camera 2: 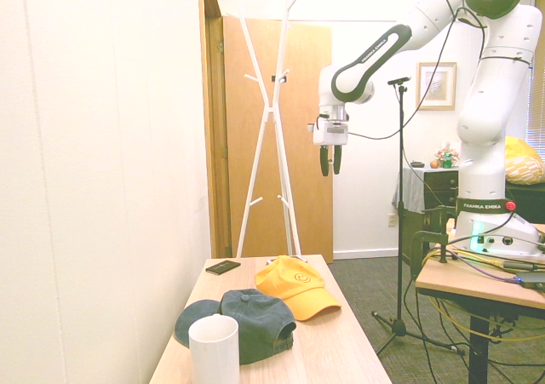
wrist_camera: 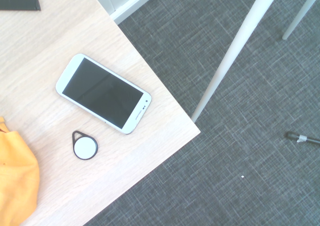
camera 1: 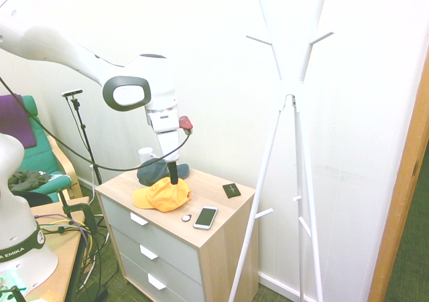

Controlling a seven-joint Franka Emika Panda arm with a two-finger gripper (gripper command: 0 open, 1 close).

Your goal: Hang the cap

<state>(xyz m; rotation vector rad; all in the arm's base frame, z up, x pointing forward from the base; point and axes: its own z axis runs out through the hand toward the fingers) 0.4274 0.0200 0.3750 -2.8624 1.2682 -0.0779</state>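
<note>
Orange-yellow cap (camera 1: 163, 195) with curved brim

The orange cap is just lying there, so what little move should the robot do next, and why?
Probably bring the hand down onto the orange cap. The cap lies on the dresser beside the dark cap, not yet picked up, and the hand hangs open above it, pointing down and holding nothing. It must be grasped before going on the white rack.

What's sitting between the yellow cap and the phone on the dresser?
A small round key tag with a dark rim lies on the wood between the cap and the phone, touching neither. The wrist view shows it best.
</note>
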